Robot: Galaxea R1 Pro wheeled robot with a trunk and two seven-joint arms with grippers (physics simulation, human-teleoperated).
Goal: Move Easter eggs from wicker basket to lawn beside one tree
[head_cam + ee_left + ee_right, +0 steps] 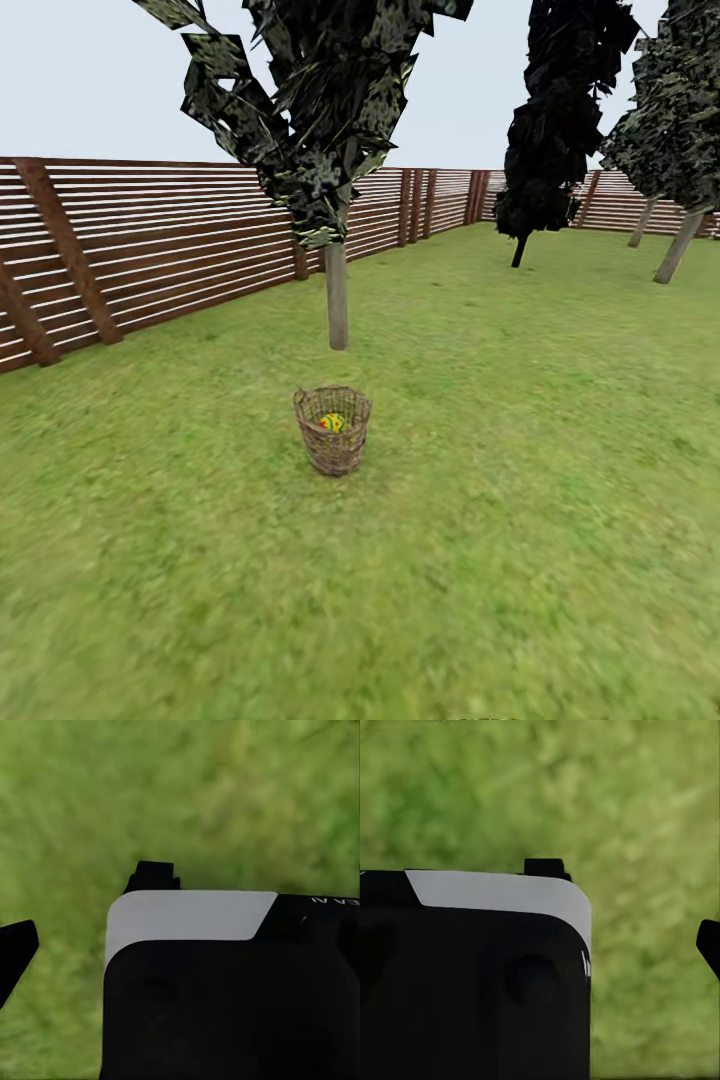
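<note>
Left to right: brown slatted fence [150, 250], then small tan woven wicker basket [332, 430] dead ahead on mottled green lawn [520, 520], one yellow painted egg [332, 422] visible inside, pale-trunked tree [338, 295] just behind; neither arm nearer; wrist views add only grass and black housings, claw states impossible to tell.

Head looks across lawn [520, 480]; wrists face grass closely.
</note>
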